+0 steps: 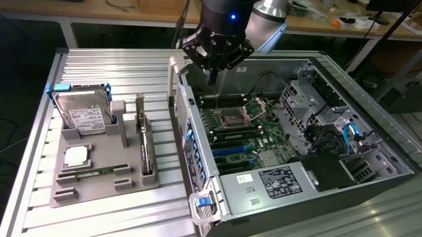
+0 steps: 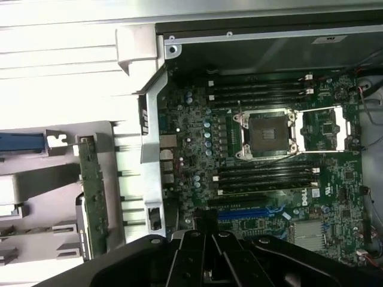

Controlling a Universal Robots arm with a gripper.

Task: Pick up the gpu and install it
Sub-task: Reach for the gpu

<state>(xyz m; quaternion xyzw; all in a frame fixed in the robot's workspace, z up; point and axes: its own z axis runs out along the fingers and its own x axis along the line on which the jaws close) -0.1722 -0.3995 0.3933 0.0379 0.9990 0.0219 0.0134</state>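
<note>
Over the case (image 1: 187, 106) hung the claw (image 1: 212, 78) — shut, holding nothing — while the gpu (image 1: 144, 143) stood upright along the case-side edge of the tray (image 1: 92, 192), likely slotted for gripping.

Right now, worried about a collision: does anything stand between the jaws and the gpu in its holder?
Yes: the open computer case's silver metal side wall runs between the shut jaws and the thin dark gpu card standing on edge in the grey holder. The jaws seem higher than it.
</note>
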